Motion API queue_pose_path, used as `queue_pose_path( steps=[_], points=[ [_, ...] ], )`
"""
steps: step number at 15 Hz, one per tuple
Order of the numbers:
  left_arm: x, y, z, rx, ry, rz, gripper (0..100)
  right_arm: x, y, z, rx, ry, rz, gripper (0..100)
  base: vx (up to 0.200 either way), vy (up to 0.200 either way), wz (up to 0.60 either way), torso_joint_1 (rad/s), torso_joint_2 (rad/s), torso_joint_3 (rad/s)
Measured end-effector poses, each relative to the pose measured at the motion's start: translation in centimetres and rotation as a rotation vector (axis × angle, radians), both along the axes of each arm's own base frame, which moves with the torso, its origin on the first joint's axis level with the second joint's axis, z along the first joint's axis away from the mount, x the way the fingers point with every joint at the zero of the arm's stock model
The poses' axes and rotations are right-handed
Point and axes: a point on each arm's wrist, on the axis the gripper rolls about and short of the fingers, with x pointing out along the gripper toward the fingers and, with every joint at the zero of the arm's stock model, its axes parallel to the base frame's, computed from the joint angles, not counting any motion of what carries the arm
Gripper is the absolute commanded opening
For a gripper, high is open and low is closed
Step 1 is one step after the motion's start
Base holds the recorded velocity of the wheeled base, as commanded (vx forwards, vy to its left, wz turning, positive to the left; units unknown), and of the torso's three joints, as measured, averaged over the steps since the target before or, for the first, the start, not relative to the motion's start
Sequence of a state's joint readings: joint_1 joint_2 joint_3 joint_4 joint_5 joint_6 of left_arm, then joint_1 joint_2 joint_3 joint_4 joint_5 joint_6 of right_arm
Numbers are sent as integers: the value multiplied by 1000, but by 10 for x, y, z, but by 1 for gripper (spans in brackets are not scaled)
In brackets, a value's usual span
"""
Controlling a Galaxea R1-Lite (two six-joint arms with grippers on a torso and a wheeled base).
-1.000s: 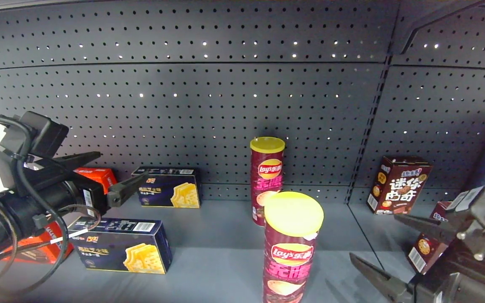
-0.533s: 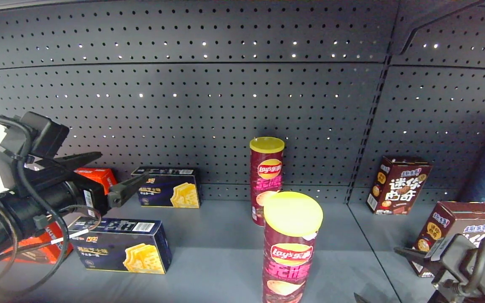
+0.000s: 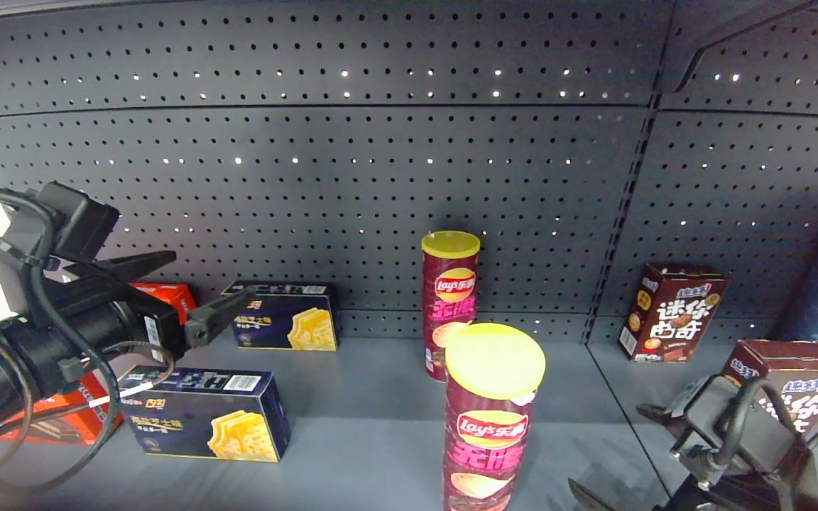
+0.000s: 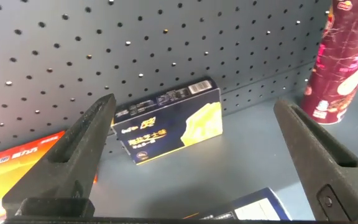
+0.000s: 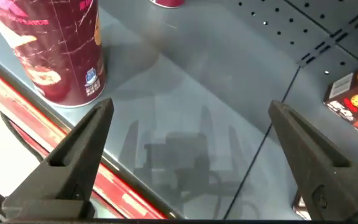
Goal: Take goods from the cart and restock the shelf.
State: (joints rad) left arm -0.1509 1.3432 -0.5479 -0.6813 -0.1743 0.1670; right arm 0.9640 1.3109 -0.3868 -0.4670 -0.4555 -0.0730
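Right gripper [image 3: 611,451] hung released and empty at the shelf's near edge, just right of the near chip can [image 3: 492,419] and in front of the near brown box [image 3: 785,383]. Its own camera looked down between the spread jaws at bare shelf [image 5: 185,112], with that can [image 5: 55,50] on one side and the red front strip [image 5: 73,162] beneath. Left gripper [image 3: 206,280] was likewise spread wide and held nothing, hovering above the near navy box [image 3: 203,411], with the far navy box [image 4: 166,121] beyond its jaws.

With both grippers empty, the step in hand was probably fetching the next item from the cart. To do it well, the right arm should draw clear without brushing the near chip can, which stood tall, close to the edge and would likely tip easily. The left arm should lift away above the boxes rather than sweep across them. A new item would best go into the open floor between the cans and the navy boxes, set upright and facing out.

As for holders, the shelf [image 3: 366,397] was split by a seam [image 3: 615,397]. The left bay held both navy boxes, two red boxes [image 3: 167,294] at far left, the near can and the far chip can [image 3: 450,298] near the pegboard back [image 3: 309,177]. The right bay held the near brown box and a far brown box [image 3: 672,312]. Both cans wore yellow lids and every box was shut, so their contents stayed hidden.
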Motion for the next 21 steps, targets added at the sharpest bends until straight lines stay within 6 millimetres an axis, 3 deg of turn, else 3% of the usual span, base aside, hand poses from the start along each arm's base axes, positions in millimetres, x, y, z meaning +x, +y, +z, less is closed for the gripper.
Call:
queue_pose_path(
  steps=[10, 21],
  points=[
    [1, -1, 0, 0, 2, -8, 100, 11, 27, -7, -50, 27, 29, 100, 0, 0, 0, 0, 0, 0],
    [1, -1, -1, -1, 5, -8, 100, 25, 35, -12, -83, 36, -28, 100, 0, 0, 0, 0, 0, 0]
  ],
)
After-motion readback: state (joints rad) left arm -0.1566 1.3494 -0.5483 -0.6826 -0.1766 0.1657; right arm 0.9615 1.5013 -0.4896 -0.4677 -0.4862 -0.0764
